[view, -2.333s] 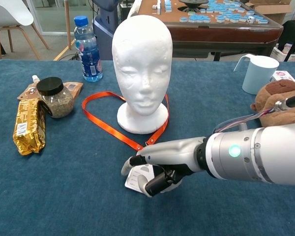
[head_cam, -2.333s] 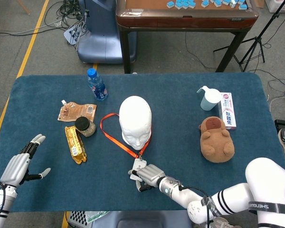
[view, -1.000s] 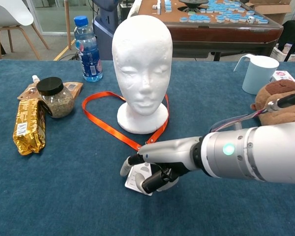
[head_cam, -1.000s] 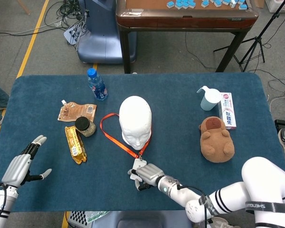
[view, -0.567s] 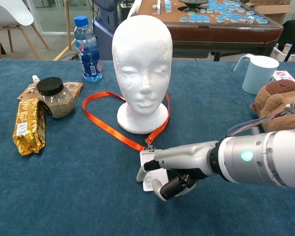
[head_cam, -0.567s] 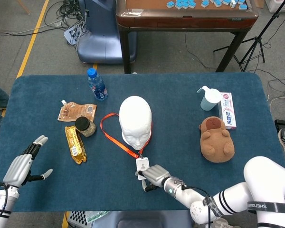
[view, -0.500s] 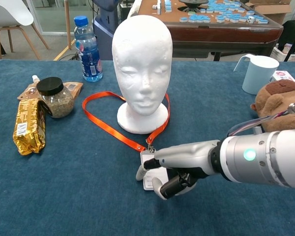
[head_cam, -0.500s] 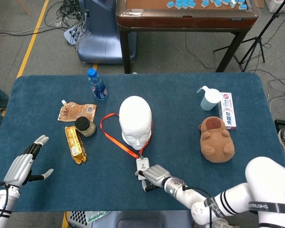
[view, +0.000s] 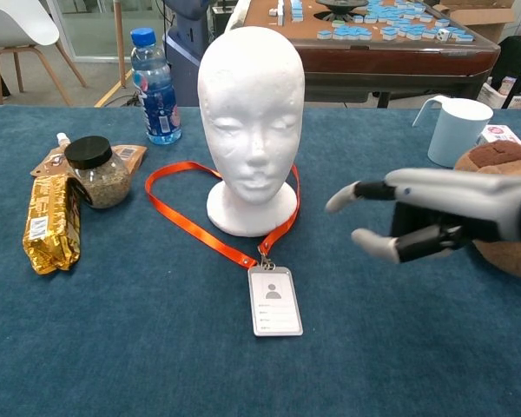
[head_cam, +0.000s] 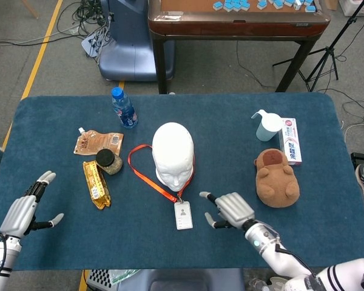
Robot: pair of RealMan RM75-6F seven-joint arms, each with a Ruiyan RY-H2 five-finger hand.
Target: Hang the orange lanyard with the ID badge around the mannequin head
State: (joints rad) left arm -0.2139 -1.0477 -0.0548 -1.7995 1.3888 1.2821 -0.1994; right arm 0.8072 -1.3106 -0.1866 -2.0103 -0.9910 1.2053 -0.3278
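Note:
The white mannequin head stands upright mid-table. The orange lanyard lies flat on the cloth, looped around the head's base and out to its left. The ID badge lies face up in front of the head, clipped to the strap. My right hand hovers to the right of the badge, fingers apart, holding nothing. At the table's near left corner, my left hand is open and empty, far from the lanyard.
A gold snack packet, a black-lidded jar, a brown pouch and a blue water bottle sit left of the head. At the right are a brown plush toy, a pale blue jug and a toothpaste box.
My right hand has let go of the badge and pulled away to the right, opening. The badge now lies flat, straightened in front of the head. The left hand is almost unmoved.

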